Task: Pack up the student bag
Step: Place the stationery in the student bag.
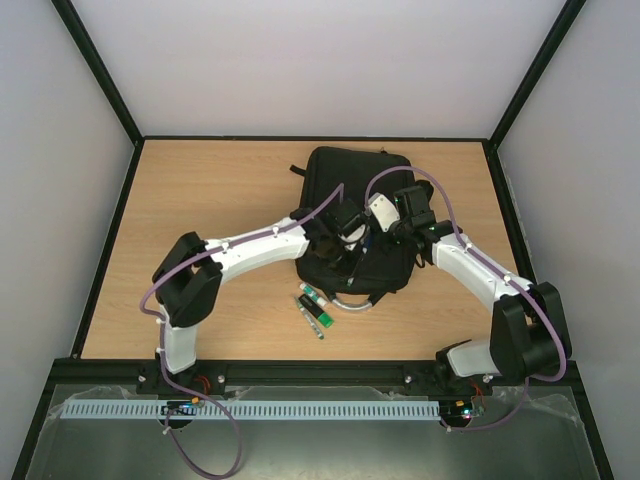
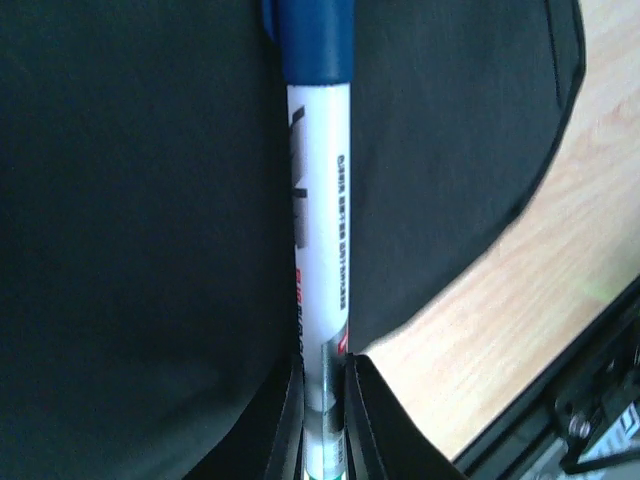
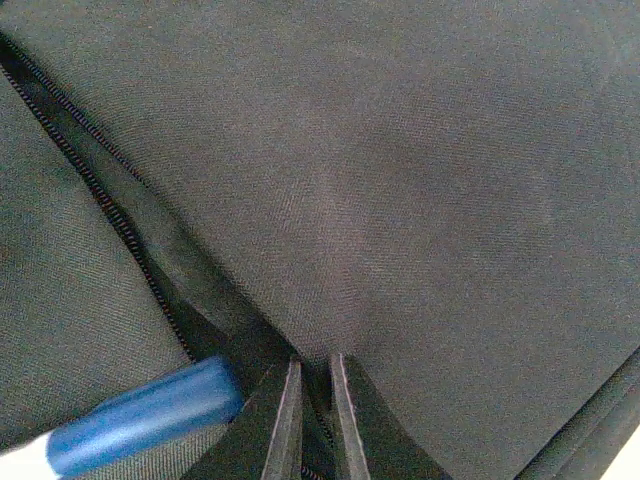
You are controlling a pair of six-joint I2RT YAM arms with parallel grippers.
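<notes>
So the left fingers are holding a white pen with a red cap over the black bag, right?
Not quite: the cap is blue, not red. The left wrist view shows it. The rest is right: the left fingers are holding a white pen over the black bag.

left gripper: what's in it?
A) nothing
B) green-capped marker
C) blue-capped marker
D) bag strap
C: the left wrist view shows the left gripper shut on a white marker with a blue cap, held over the bag.
</notes>
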